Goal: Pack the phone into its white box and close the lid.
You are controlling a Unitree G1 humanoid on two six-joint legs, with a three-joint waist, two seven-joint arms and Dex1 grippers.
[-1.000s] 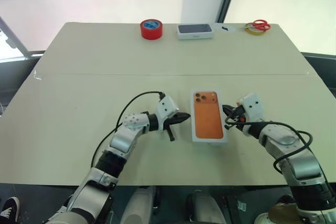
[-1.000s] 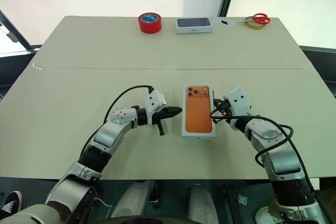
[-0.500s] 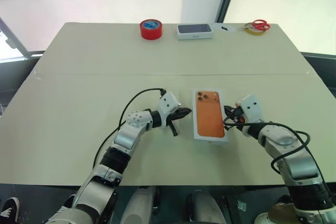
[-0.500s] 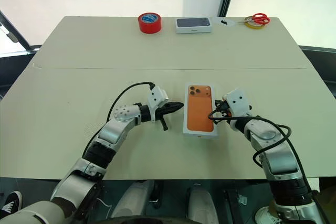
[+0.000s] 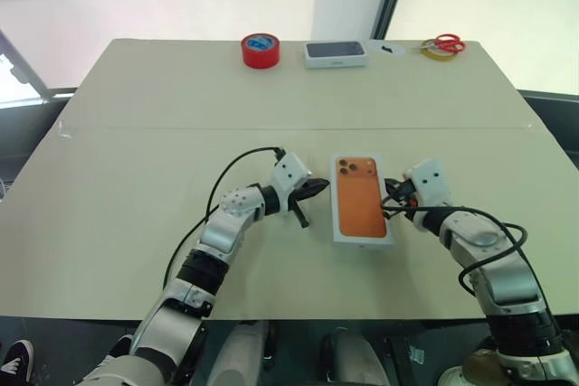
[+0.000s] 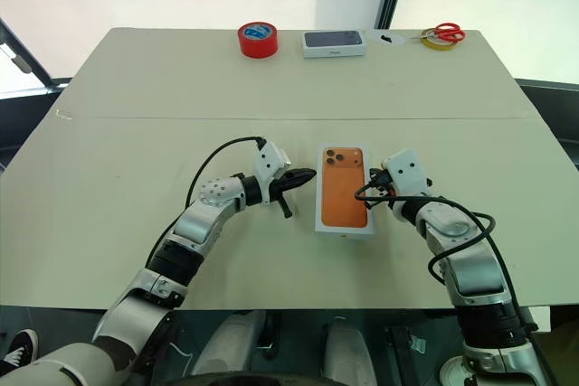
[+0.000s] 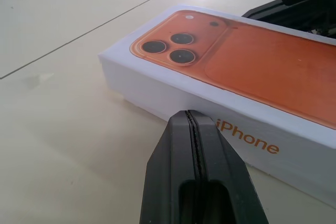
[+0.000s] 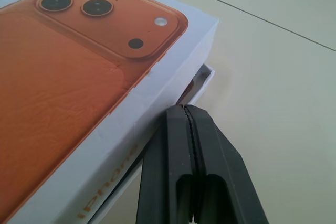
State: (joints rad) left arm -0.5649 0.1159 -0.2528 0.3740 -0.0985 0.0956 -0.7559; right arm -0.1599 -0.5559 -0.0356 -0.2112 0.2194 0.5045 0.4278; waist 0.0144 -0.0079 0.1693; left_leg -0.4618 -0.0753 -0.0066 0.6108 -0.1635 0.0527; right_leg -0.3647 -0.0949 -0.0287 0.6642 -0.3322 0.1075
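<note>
The left gripper (image 5: 317,191), fingers pressed together and empty, sat at nine o'clock of the white cardboard lid with its orange phone picture (image 5: 361,198); the right gripper (image 5: 391,198), likewise closed, pushed at three o'clock. Light, stiff, slippery: press its long sides

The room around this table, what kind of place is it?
Probably a lab or workshop test bench: a plain table covered with beige board, bearing a red tape roll and scissors, with bright windows behind.

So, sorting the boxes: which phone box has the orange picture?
The near one, the lid between both grippers; the far box by the red tape shows a dark picture.
</note>
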